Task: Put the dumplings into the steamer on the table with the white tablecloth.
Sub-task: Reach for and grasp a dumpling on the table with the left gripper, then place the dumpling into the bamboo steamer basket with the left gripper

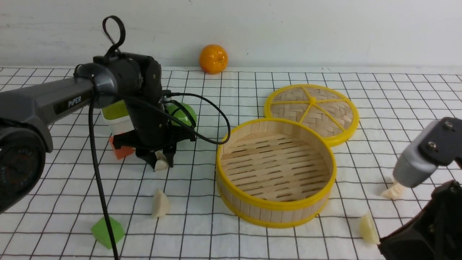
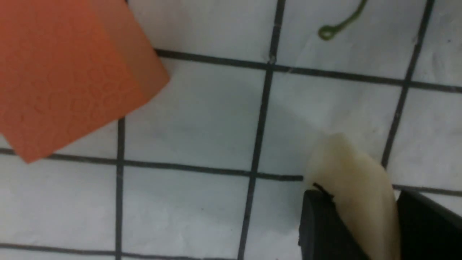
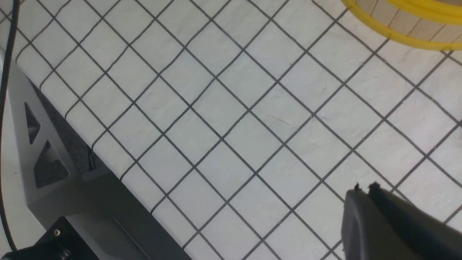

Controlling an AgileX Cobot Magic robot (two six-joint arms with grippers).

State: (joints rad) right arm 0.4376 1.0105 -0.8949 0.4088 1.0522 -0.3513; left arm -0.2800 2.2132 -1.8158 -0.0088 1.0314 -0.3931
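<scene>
We show the left gripper (image 1: 160, 159) clenched on a dumpling (image 2: 355, 195) toward the surface's (image 1: 397, 94) left edge, presumably bound for the steamer (image 1: 276, 213); the right gripper (image 3: 382, 213) is nearly shut and empty.

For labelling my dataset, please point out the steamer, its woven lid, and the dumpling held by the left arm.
steamer (image 1: 274, 215), front view, near side wall.
woven lid (image 1: 311, 98), front view, centre hub.
held dumpling (image 2: 357, 195), left wrist view, middle of its body.

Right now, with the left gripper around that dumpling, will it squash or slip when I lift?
Probably firm: the dumpling shows no visible squashing in the left gripper. Likely light, being small beside the orange cube. Its smooth, tapering sides might slip, so lift slowly.
</scene>
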